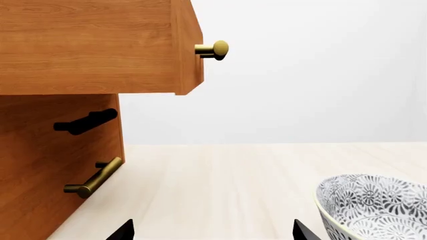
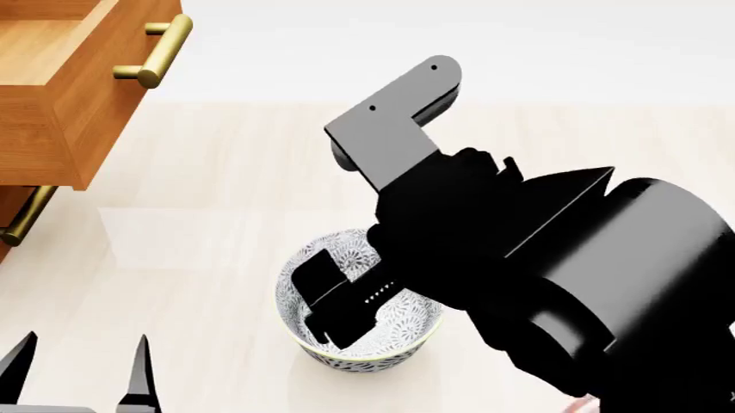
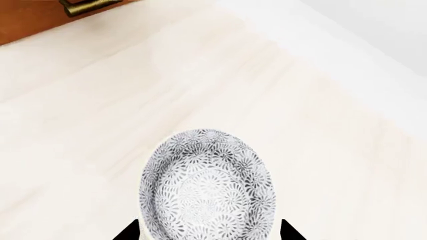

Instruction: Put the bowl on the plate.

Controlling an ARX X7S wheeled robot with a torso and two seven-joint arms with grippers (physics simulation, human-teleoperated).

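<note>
Pale wood-grain tabletop [image 2: 230,198] is filling most of the head view, running up to a plain white wall [image 1: 313,70] at the top of the frame. Bowl [image 2: 404,331] is sitting upright on the tabletop at lower centre of the head view, grey floral pattern showing inside and out. Plate is just showing at the bottom right edge of the head view.

Right gripper [image 3: 210,232] is hovering right over the bowl, black arm covering much of the right half of the head view. In the right wrist view its two fingertips [image 3: 128,232] are poking in at the bottom edge, spread wide, one either side of the bowl's near rim; cannot tell if they are touching it.

Left gripper [image 2: 81,379] is sitting at lower left of the head view, fingers spread apart and holding nothing, near the bowl but apart from it.

Wooden cabinet [image 2: 69,103] is standing at upper left of the head view, top drawer [image 1: 93,45] pulled out, brass bar handle [image 2: 155,53] on its front. Second brass handle [image 1: 93,177] is showing lower on the cabinet in the left wrist view.
</note>
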